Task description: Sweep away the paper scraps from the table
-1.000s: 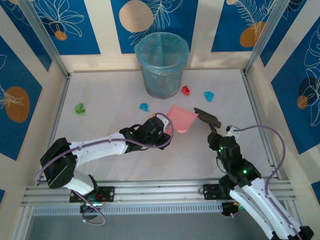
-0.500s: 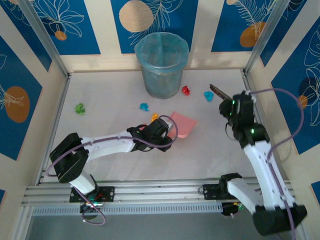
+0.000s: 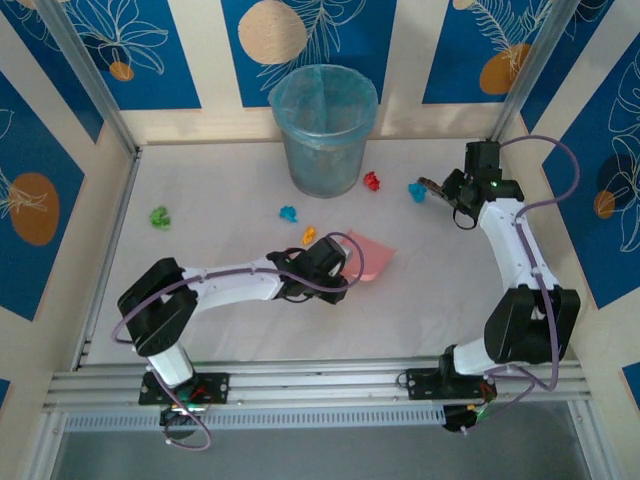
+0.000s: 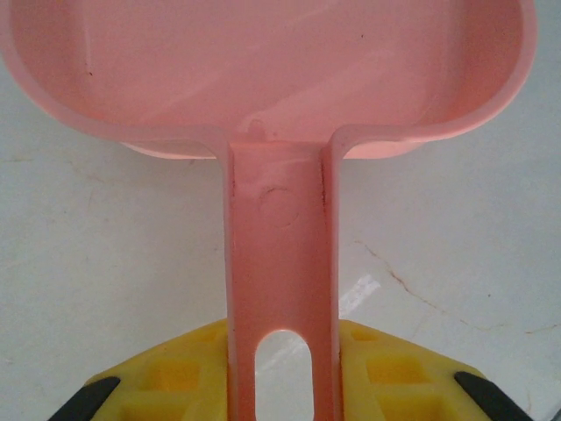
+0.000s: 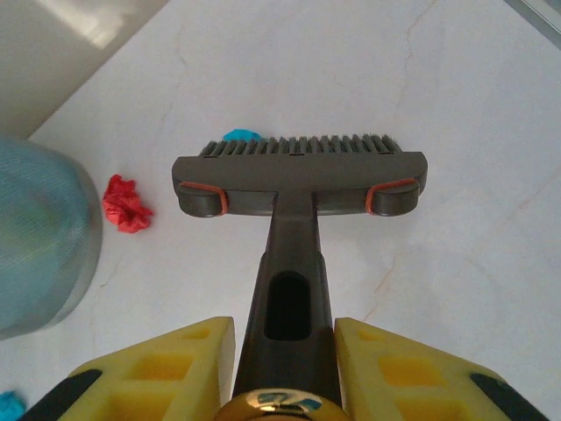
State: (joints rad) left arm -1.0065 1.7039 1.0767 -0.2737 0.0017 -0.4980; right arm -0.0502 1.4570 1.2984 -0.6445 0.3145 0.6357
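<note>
My right hand [image 5: 285, 373] is squeezed tight on the dark handle of the brush [image 5: 298, 175]. My left hand [image 4: 282, 377] is squeezed on the handle of the pink dustpan [image 4: 263, 70]. The dustpan sits low near the middle of the table [image 3: 440, 290]. I cannot tell if its front edge touches the top.

The paper scraps are spread over the far half of the table. A blue scrap [image 5: 238, 135] peeks out just past the bristles of my brush. A red scrap [image 5: 125, 203] sits to the left of it, close to the bin [image 3: 323, 130]. An orange scrap [image 3: 309, 236] is right beside my left hand. A green scrap [image 3: 160, 216] is far off on the left side.

I think my job now is to get the brush behind the blue scrap and pull it toward the dustpan. To do it well, I should set the bristles down on the far side of the scrap, flat on the table, so it can't slip under. I should drag slowly, because crumpled paper is light and may roll or hop away. I could gather the red scrap on the way. My left hand should press the dustpan's edge down, with its mouth facing the brush.
</note>
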